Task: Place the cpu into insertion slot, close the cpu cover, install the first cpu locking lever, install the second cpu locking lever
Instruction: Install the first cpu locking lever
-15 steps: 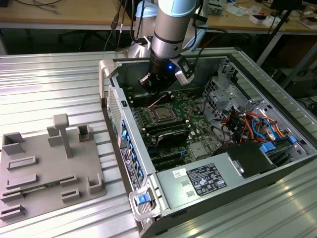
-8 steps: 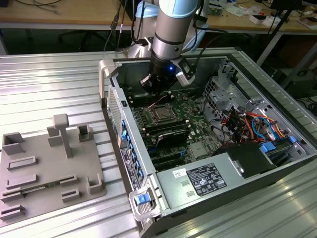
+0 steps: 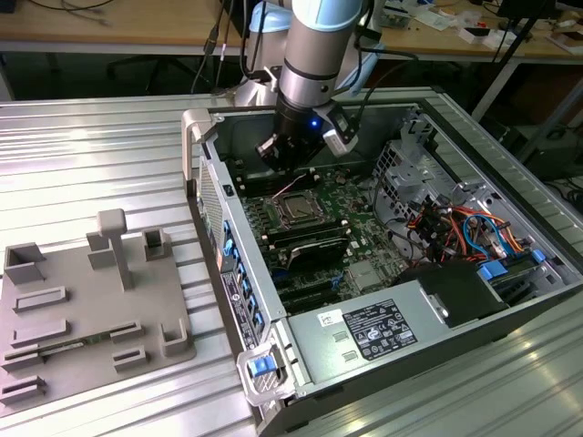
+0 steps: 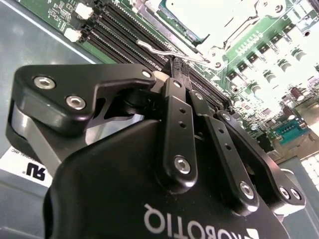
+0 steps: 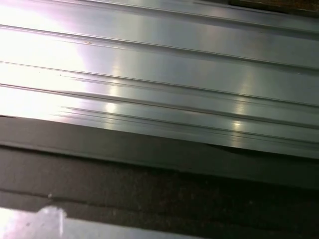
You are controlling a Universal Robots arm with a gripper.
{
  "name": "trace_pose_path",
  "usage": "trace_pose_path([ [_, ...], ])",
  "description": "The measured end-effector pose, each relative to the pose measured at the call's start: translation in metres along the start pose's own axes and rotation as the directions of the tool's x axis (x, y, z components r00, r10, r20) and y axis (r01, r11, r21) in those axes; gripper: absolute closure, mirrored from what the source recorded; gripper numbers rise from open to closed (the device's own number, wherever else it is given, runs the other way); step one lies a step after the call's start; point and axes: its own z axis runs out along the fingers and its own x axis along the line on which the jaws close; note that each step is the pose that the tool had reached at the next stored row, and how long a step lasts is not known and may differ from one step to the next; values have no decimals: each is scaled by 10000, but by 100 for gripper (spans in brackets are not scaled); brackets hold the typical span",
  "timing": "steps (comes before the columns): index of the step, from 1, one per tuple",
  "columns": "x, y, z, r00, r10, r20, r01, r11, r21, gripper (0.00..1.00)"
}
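Now the tool [image 4: 177, 67], fingers pressed together, touches a thin silver locking lever [image 4: 164, 50] beside the insertion slot [image 4: 209, 15]

We see a ribbed silver aluminium table [image 3: 100, 155] spreading beneath everything, glossy with bright overhead glare. Beyond the gripper stands a long pale wooden workbench [image 3: 109, 23] cluttered with cables, its dark metal legs [image 3: 496, 82] over shadowed floor.

arm reaches steeply down, claw [image 4: 178, 67] fingertips pressed together.
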Motion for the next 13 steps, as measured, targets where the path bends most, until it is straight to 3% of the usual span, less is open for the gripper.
trace_pose_path([
  [3,-33,-5,4,10000,0,-5,0,10000,0,89],
  [13,-26,-52,3,10000,1,-5,-1,10000,0,89],
])
